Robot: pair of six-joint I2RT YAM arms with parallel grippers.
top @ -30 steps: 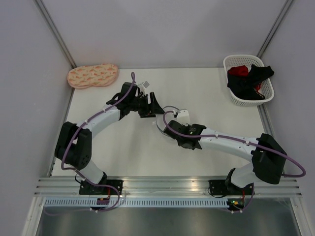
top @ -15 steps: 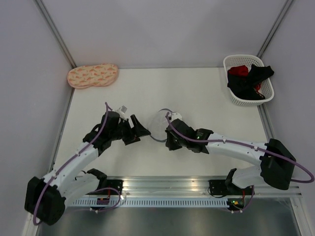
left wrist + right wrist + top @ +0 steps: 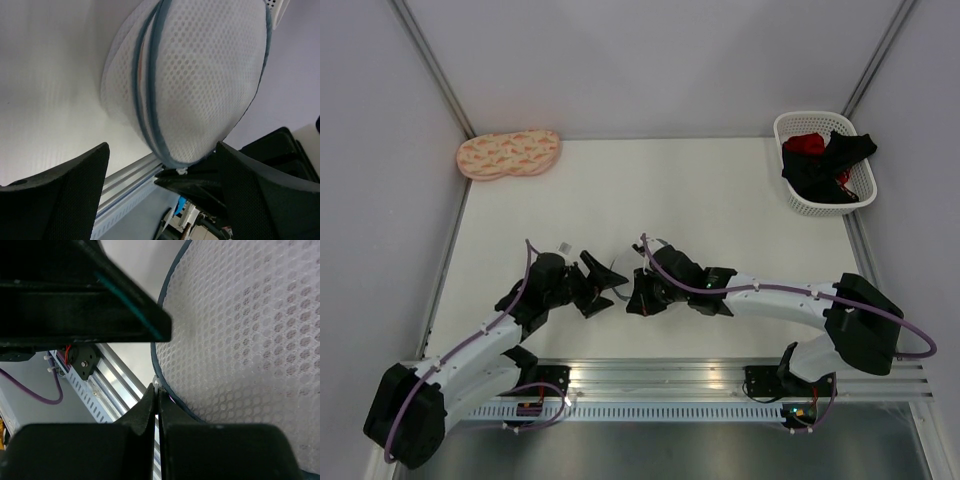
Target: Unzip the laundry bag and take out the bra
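Step in hand: opening the zip, as I judged it, with nothing taken out yet.
Laundry bag (image 3: 200,75): stood on edge between the two grippers, near the front rail (image 3: 660,375), and its grey-blue zip line looked closed.
Right gripper (image 3: 157,390): fingers pinched tight on the small white zipper pull (image 3: 181,171) at the bag's lower rim.
Left gripper (image 3: 608,283): jaws spread wide, one either side of the bag (touching it or not, I could not tell).
Bra: not plainly seen, only a faint warm tint behind the mesh.
Next move: probably the left gripper closing on the bag to brace it while the right drew the pull round the rim.
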